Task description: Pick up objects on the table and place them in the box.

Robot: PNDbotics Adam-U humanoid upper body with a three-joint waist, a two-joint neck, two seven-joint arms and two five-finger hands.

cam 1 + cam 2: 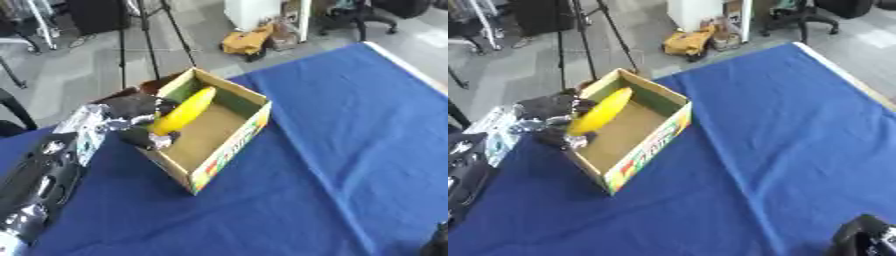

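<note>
One arm enters from the left edge, black with silver joints, stretched across the blue table point(350, 150) toward the box. Its left hand point(140, 117) sits at the box's left wall, fingers curled round the lower end of a yellow banana point(185, 111). The banana is tilted, its upper end raised over the inside of the open cardboard box point(229, 145), which stands on the table near its far left edge. At the lower right corner a dark right hand point(868, 237) shows only partly; its fingers cannot be judged.
</note>
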